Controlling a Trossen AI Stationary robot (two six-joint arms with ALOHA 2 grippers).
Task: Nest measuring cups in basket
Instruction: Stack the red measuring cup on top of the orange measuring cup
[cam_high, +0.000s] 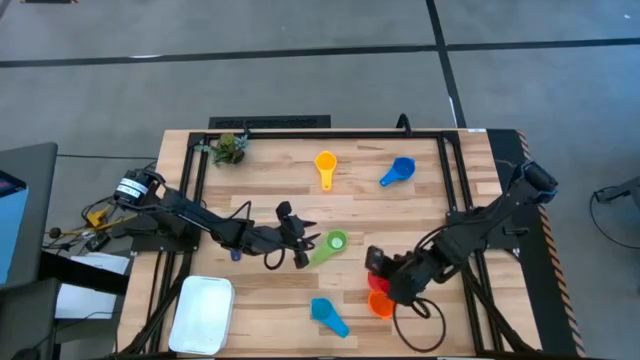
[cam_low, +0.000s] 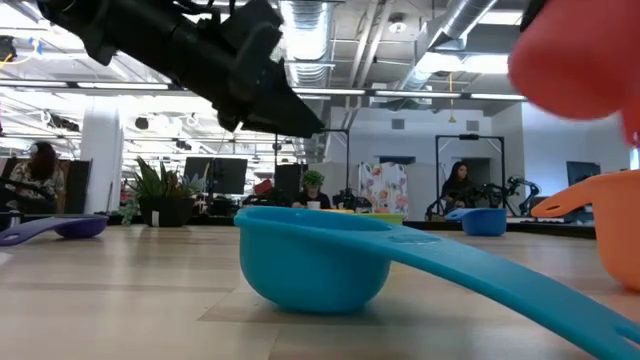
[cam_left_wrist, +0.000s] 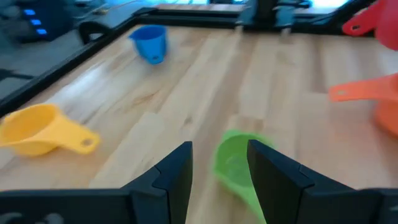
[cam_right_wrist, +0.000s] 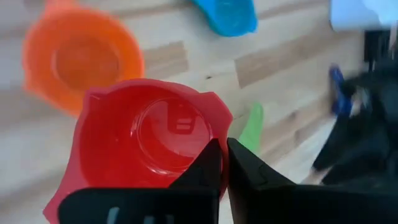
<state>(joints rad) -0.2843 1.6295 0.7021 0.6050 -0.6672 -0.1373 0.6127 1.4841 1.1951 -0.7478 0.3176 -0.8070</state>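
Red cup (cam_right_wrist: 149, 140) sits pinched in the right gripper (cam_right_wrist: 222, 163) above the orange cup (cam_right_wrist: 81, 62); left gripper (cam_left_wrist: 217, 165) gapes at the green cup (cam_left_wrist: 235, 163).

Open-plan lab: ceiling ducts (cam_low: 330, 25), monitors (cam_low: 215, 175).

You have seven measuring cups: yellow (cam_high: 325, 163), blue (cam_high: 402, 168), green (cam_high: 334, 242), red (cam_high: 377, 281), orange (cam_high: 382, 303), light blue (cam_high: 323, 311), dark blue (cam_high: 235, 255). One basket (cam_high: 203, 313). One plant clump (cam_high: 231, 148).

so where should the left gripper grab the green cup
On its flat handle or the near rim, coming down from above. The green cup sits upright on the table with its handle running toward the left gripper, whose open fingers already frame the bowl in the left wrist view. That's a judgement; the bowl wall looks wider and rounder to pinch.
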